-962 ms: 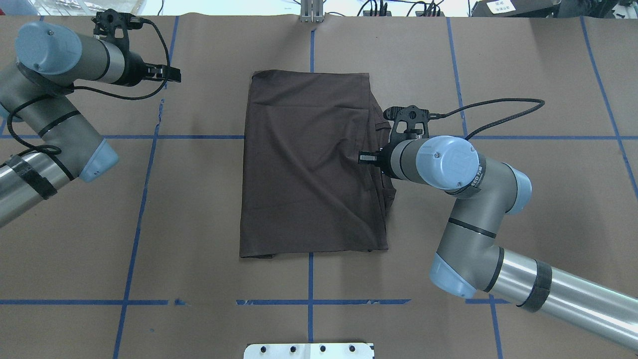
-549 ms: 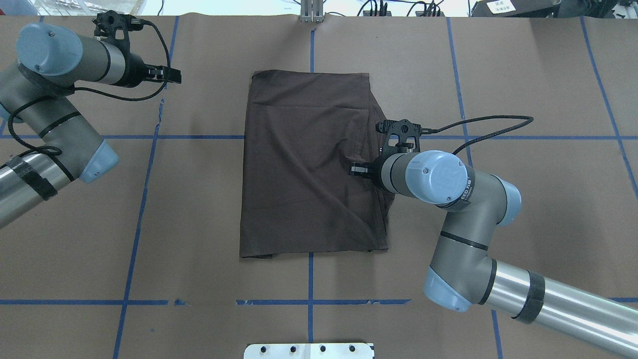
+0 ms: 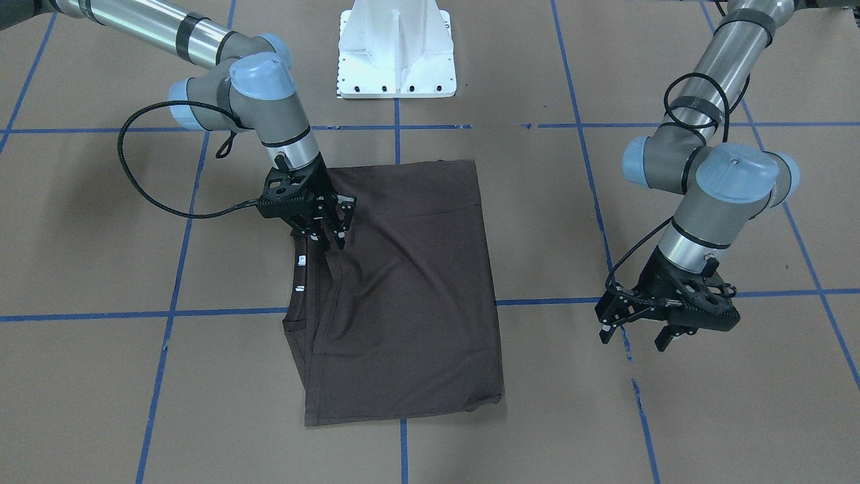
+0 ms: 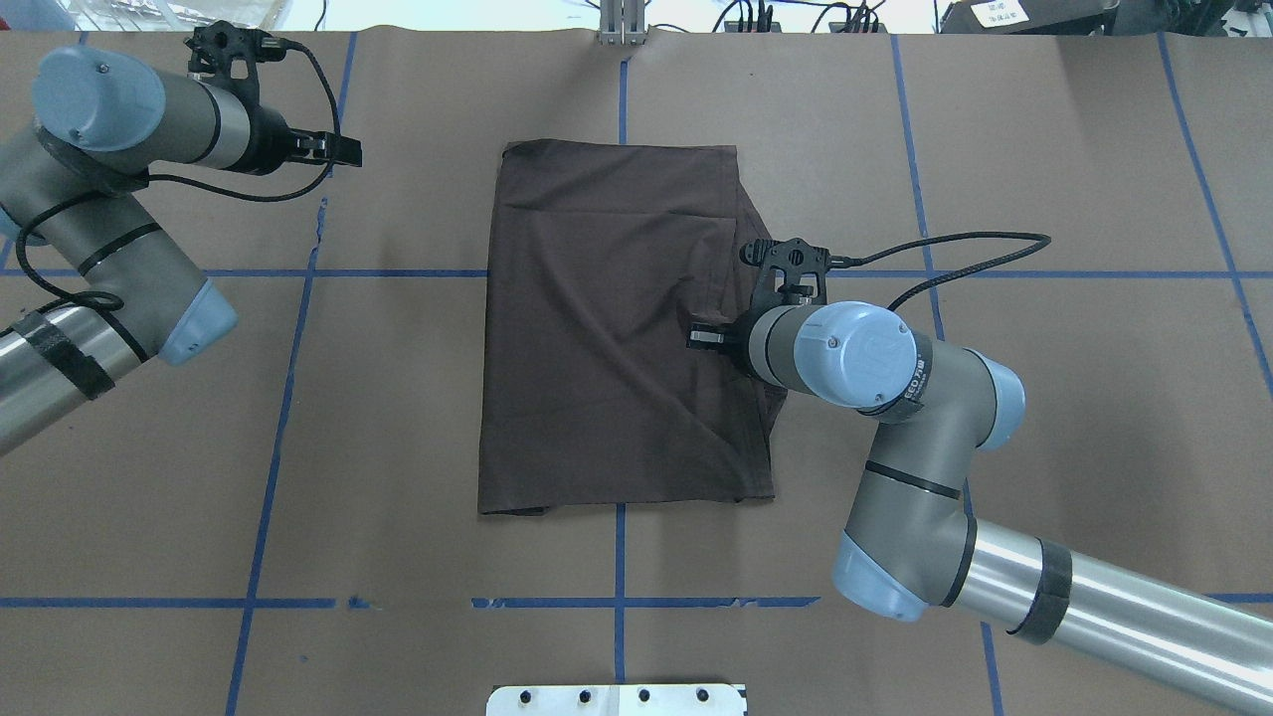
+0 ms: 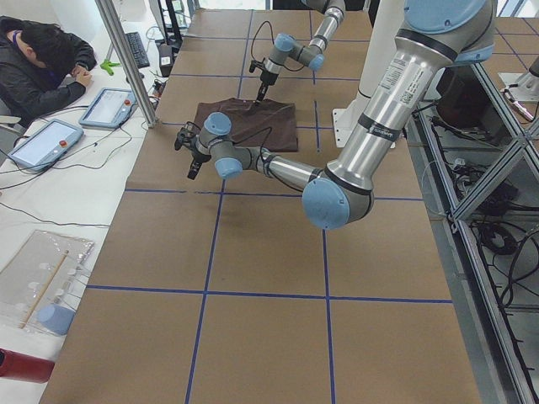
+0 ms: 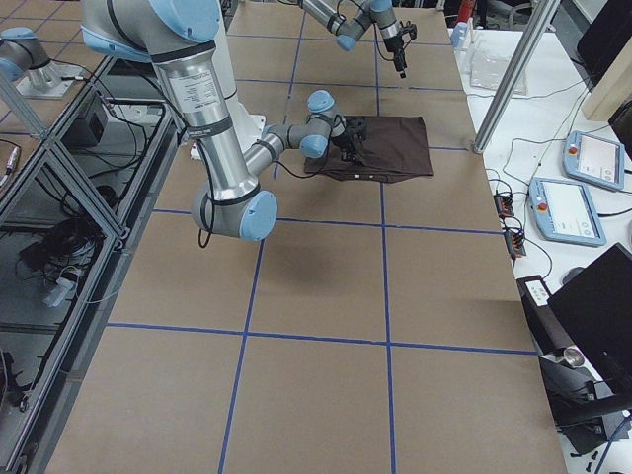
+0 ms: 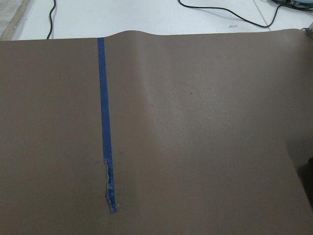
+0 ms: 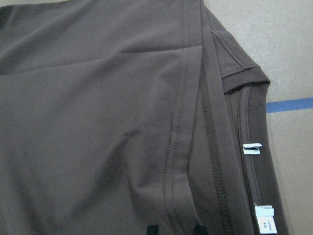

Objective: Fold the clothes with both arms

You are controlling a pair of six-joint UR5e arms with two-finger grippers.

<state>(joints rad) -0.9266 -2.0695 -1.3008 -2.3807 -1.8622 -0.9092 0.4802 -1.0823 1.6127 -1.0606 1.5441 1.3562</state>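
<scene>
The dark brown T-shirt lies folded into a rectangle at the table's middle. It also shows in the front view. My right gripper is down on the shirt's right side, partly open around a hemmed fold of fabric. Creases run toward it. In the right wrist view the fingertips sit either side of the stitched hem, with white neck tags beside the collar. My left gripper is open and empty, above bare table far left of the shirt.
Brown paper with blue tape lines covers the table. The white pedestal base stands at the robot's side. A torn tape end lies below my left wrist. An operator and tablets sit beyond the far edge.
My right gripper has moved left and toward the robot over the shirt, leaving the fabric in place. The left arm has not moved.
</scene>
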